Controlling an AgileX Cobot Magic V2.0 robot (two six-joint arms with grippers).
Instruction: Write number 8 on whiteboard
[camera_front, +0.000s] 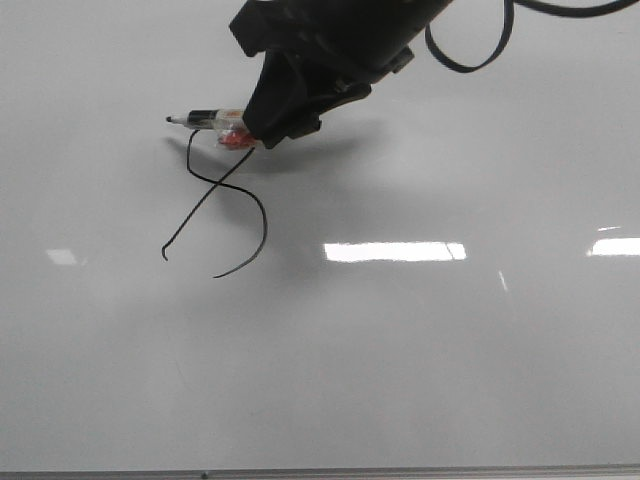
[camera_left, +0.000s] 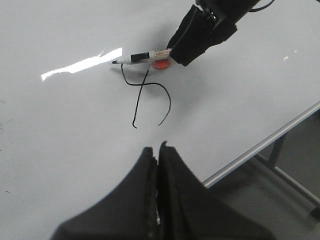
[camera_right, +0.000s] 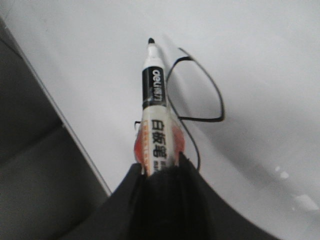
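The whiteboard (camera_front: 450, 360) fills the front view. The number 8 (camera_front: 218, 183) is a thin black slanted line whose lower loop is unclosed and whose top is closed. My right gripper (camera_front: 262, 135) comes in from above and is shut on a white marker (camera_front: 210, 118) with a black band. The marker's tip points left, just beside the line's upper end; its shadow lies under it. The gripper (camera_right: 159, 167), marker (camera_right: 154, 100) and line (camera_right: 205, 120) also show in the right wrist view. My left gripper (camera_left: 158, 147) is shut and empty, over bare board (camera_left: 60, 130) near the 8 (camera_left: 141, 85).
A thin metal edge (camera_front: 400, 470) runs along the board's near side. In the left wrist view a grey frame leg (camera_left: 280, 150) and the floor lie beyond that edge. A black cable (camera_front: 470, 55) loops off the right arm. Bright light reflections (camera_front: 395, 251) lie on the board.
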